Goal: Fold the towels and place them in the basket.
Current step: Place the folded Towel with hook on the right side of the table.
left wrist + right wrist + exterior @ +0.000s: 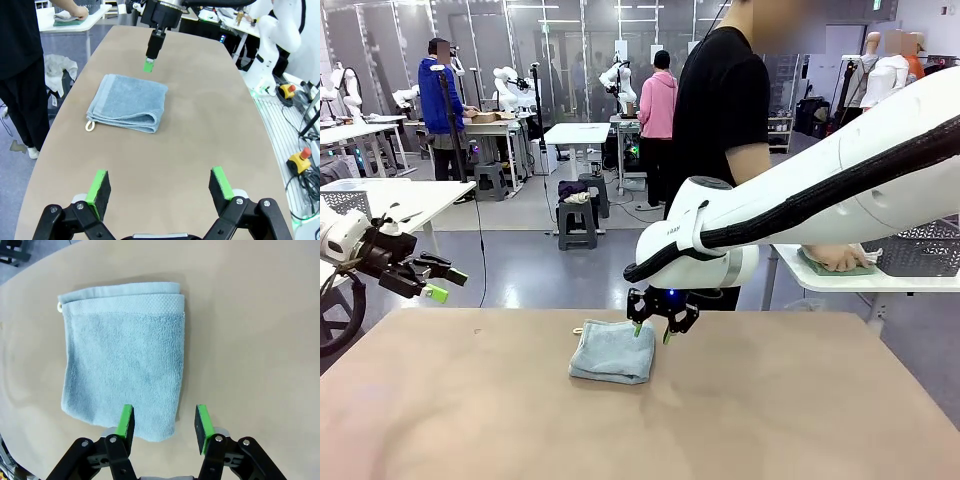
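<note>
1. A broad tan table (pixel 800 400) fills the lower half of the front view. Behind it is a workshop floor, and a white side table stands at the right edge.
2. The pale grey-blue towel (pixel 613 352) lies at the centre of the table. It is folded into a neat square, with its layered edges and a small hanging loop visible.
3. The right gripper (pixel 652 333) points down over the towel's upper right corner. Its jaws are partly apart and hold nothing. In the right wrist view, one pad is over the cloth and the other is over bare table. I cannot tell whether the tips touch.
4. The left gripper (pixel 448 283) hangs at the left edge of the frame, raised off the table. Its jaws are spread wide and empty.
5. At the right edge, a person's hand (pixel 838 258) rests on a green towel (pixel 835 268) beside the dark basket (pixel 920 250).
6. Judging by this, folding is done for the blue towel and the pick-up is the step in hand. The next move calls for pinching all the layers at that corner, so the fold holds while the towel is carried to the basket.
</note>
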Robot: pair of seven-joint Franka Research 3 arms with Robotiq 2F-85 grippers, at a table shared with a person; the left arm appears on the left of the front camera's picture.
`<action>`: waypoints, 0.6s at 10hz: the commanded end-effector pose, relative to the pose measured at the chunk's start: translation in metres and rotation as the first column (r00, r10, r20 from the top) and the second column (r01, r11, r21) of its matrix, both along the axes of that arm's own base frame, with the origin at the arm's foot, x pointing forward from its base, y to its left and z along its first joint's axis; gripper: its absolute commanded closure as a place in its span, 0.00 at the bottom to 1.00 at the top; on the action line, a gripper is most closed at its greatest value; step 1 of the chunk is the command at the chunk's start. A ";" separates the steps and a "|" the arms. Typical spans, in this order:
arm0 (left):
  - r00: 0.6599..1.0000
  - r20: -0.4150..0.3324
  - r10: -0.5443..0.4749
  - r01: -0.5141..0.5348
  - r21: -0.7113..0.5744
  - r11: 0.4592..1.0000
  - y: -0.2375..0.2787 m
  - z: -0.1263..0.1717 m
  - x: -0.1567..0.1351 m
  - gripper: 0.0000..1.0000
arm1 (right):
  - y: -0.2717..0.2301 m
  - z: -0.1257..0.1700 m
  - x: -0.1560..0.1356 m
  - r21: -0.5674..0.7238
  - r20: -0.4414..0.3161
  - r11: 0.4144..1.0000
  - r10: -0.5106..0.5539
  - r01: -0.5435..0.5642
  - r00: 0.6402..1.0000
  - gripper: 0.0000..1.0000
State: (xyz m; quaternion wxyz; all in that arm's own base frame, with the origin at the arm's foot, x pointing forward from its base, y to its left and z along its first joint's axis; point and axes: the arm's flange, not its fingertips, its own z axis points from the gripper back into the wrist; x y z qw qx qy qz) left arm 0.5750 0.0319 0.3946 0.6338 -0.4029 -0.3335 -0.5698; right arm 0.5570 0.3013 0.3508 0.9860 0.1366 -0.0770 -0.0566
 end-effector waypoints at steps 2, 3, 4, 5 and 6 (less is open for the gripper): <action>1.000 0.010 0.003 -0.003 0.004 1.000 -0.001 0.003 -0.001 0.00 | 0.008 -0.024 0.011 0.025 0.027 0.998 -0.059 0.058 0.998 0.38; 1.000 0.010 0.003 -0.003 0.004 1.000 -0.001 0.003 -0.001 0.00 | 0.008 -0.031 0.014 0.033 0.028 0.998 -0.062 0.061 0.998 0.38; 1.000 0.010 0.003 -0.003 0.004 1.000 -0.001 0.003 -0.001 0.00 | 0.008 -0.038 0.015 0.032 0.020 0.997 -0.069 0.068 0.997 0.38; 1.000 0.010 0.003 -0.003 0.004 1.000 -0.001 0.003 -0.001 0.00 | 0.008 -0.043 0.015 0.037 0.021 0.997 -0.067 0.066 0.998 0.38; 1.000 0.010 0.003 -0.003 0.004 1.000 -0.001 0.003 -0.001 0.00 | 0.008 -0.048 0.016 0.047 0.028 0.997 -0.065 0.063 0.997 0.38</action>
